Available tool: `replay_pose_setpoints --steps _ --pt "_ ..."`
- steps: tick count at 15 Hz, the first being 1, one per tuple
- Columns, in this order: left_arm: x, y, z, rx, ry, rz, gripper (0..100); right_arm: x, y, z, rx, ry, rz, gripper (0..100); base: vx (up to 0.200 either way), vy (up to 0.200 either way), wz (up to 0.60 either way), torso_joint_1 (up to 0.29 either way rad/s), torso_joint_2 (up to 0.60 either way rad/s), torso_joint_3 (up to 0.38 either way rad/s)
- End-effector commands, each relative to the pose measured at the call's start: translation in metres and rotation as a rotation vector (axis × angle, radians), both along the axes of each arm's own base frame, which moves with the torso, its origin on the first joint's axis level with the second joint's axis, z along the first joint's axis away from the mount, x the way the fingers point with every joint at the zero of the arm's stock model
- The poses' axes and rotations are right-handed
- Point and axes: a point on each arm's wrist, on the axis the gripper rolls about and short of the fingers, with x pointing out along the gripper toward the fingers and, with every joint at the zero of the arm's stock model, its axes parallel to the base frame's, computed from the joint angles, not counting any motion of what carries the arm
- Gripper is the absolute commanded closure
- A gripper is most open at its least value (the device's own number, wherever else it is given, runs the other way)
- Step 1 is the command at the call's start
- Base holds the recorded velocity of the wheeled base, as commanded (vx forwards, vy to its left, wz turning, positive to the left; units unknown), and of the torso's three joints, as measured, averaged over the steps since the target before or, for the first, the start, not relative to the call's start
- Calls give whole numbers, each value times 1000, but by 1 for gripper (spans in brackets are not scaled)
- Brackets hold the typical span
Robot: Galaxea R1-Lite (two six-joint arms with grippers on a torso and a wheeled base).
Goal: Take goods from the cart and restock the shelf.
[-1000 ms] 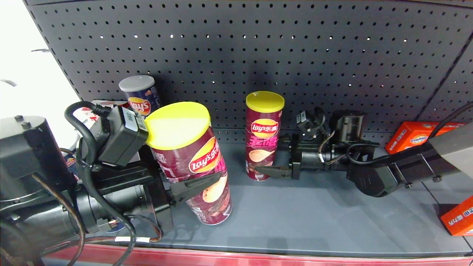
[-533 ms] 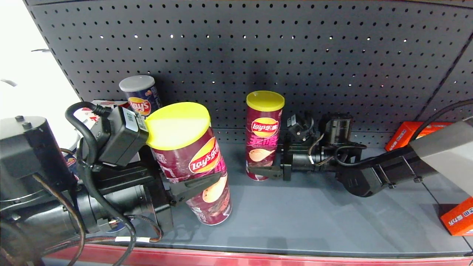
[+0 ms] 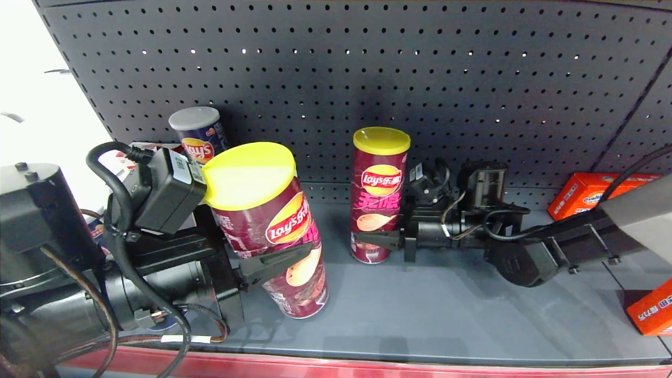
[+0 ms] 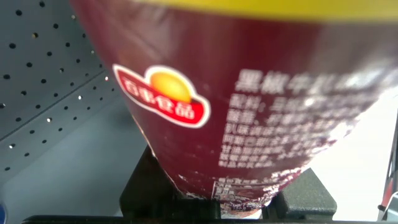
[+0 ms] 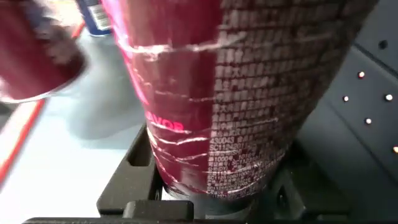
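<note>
Two maroon chips cans with yellow lids are in the head view. My left gripper (image 3: pixel 283 253) is shut on the nearer can (image 3: pixel 268 220), which leans with its top toward the left and its base low over the shelf's front part; I cannot tell whether it touches. The left wrist view has this can (image 4: pixel 249 124) close up. The second can (image 3: pixel 379 194) stands upright near the pegboard, and my right gripper (image 3: pixel 374 240) is shut on its lower body from the right. It sits deep between the fingers in the right wrist view (image 5: pixel 236 93).
A blue can with a grey lid (image 3: pixel 197 135) stands at the back left. Orange boxes sit at the right, one at the back (image 3: pixel 588 193) and one at the front (image 3: pixel 651 308). Grey shelf floor (image 3: pixel 446 315) lies bare at front middle, edged by a red lip (image 3: pixel 315 366).
My right gripper slid left along the shelf until its fingers were around the upright can, which then shifted slightly right. The left arm with its can drifted slightly left.
</note>
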Motion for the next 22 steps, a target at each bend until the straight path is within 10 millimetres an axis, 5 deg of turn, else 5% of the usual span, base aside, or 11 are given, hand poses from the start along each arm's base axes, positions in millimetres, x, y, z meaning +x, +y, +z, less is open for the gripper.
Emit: replay_pose_setpoints --steps 1,5,9,22 --pt "0 3 1 -6 0 13 100 -51 -19 34 21 -41 2 100 0 0 0 0 0 0" --pt "-5 7 1 -10 -1 10 100 -124 -45 10 -23 17 -9 100 0 0 0 0 0 0" --pt "-5 6 2 -11 -3 10 100 -141 -53 -16 -35 33 -23 100 0 0 0 0 0 0" --pt "-5 6 2 -12 -5 10 100 -106 -43 -43 -42 43 -55 100 0 0 0 0 0 0"
